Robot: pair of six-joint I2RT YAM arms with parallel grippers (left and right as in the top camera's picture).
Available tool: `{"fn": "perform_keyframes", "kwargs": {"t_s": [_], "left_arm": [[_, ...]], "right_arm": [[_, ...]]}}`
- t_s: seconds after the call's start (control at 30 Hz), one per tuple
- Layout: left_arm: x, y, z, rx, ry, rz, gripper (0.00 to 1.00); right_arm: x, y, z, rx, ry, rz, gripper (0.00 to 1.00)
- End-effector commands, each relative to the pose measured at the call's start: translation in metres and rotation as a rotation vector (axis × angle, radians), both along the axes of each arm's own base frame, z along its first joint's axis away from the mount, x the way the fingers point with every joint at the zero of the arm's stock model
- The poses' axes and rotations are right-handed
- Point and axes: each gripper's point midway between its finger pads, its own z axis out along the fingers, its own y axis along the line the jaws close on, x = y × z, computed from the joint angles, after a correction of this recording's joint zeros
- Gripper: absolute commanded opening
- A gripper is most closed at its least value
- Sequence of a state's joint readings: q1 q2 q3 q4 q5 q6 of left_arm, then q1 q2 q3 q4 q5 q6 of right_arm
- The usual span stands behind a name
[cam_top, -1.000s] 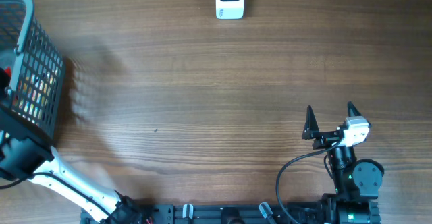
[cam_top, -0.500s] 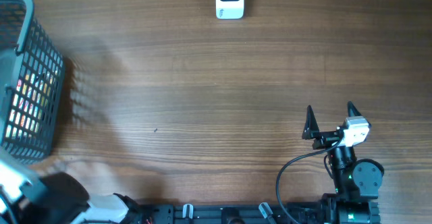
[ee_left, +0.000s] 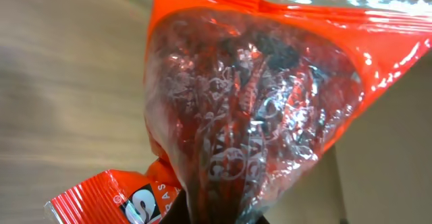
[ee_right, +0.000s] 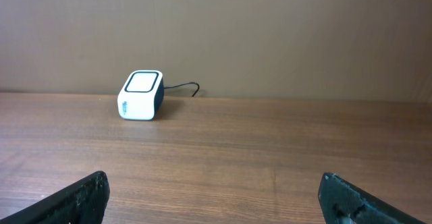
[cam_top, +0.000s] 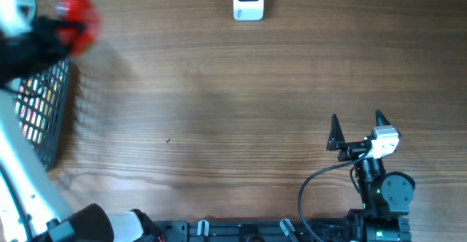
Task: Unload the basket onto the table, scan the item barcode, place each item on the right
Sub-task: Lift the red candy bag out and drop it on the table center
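Red snack bag point(cam_top: 76, 16) is in the far left corner of the overhead view, motion-blurred, pinched in my left gripper point(cam_top: 64, 30) just above the wire basket point(cam_top: 44, 103). Barcode scanner point(cam_top: 248, 0) sits at the far edge of the table point(cam_top: 219, 111), mid-width, well apart from the bag. My right gripper point(cam_top: 357, 129) is parked near the front right, jaws spread wide, holding nothing. My read: the pick is done and the bag is out of the basket. Left to do: carry it across and show the barcode to the scanner window. Nothing lies on the wood between bag and scanner, and the right arm is well off that line.

Left wrist view: the bag fills the frame, crinkly clear film with red edges and dark contents. A red printed label point(ee_left: 115, 200) shows at bottom left. My fingers are hidden behind it, but the grip is fully closed on the bag's near end. No barcode visible; can't tell which face carries it.

Right wrist view: scanner side-on with a white top window, thin cable point(ee_right: 182, 87) running back toward the wall point(ee_right: 270, 35). Both fingertips sit wide at the frame corners, nothing between them.
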State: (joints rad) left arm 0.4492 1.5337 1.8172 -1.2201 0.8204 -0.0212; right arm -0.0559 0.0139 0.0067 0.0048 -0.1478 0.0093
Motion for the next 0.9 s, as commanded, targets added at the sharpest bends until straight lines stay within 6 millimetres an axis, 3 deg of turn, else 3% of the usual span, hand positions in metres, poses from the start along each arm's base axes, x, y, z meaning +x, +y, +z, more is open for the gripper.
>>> {"fn": "perform_keyframes", "kwargs": {"t_s": [0.0, 0.13, 0.27, 0.4, 0.43, 0.47, 0.6, 0.73, 0.77, 0.87], "left_arm": [[0.004, -0.054, -0.079, 0.072, 0.186, -0.156, 0.04], [-0.004, -0.107, -0.164, 0.144, 0.346, -0.303, 0.04], [-0.005, -0.154, -0.231, 0.164, 0.374, -0.431, 0.08], [-0.003, -0.161, -0.271, 0.268, 0.419, -0.445, 0.18], [-0.002, -0.157, -0.276, 0.306, 0.429, -0.433, 0.31], [-0.001, -0.153, -0.279, 0.33, 0.435, -0.421, 1.0], [0.003, -0.148, -0.278, 0.352, 0.431, -0.404, 1.0], [0.014, -0.144, -0.245, 0.353, 0.377, -0.382, 1.0], [0.019, -0.142, -0.226, 0.354, 0.347, -0.371, 1.0], [0.031, -0.133, -0.142, 0.351, 0.196, -0.322, 1.0]], "right_arm": [[0.0, -0.003, 0.002, -0.008, -0.009, -0.015, 1.0], [0.0, -0.003, 0.002, -0.008, -0.009, -0.015, 1.0], [0.0, -0.003, 0.002, -0.008, -0.009, -0.015, 1.0], [0.0, -0.003, 0.002, -0.008, -0.009, -0.015, 1.0], [0.0, -0.003, 0.002, -0.008, -0.009, -0.015, 1.0], [0.0, -0.003, 0.002, -0.008, -0.009, -0.015, 1.0], [0.0, -0.003, 0.002, -0.008, -0.009, -0.015, 1.0], [0.0, -0.003, 0.002, -0.008, -0.009, -0.015, 1.0], [0.0, -0.003, 0.002, -0.008, -0.009, -0.015, 1.0], [0.0, -0.003, 0.002, -0.008, -0.009, -0.015, 1.0]]}}
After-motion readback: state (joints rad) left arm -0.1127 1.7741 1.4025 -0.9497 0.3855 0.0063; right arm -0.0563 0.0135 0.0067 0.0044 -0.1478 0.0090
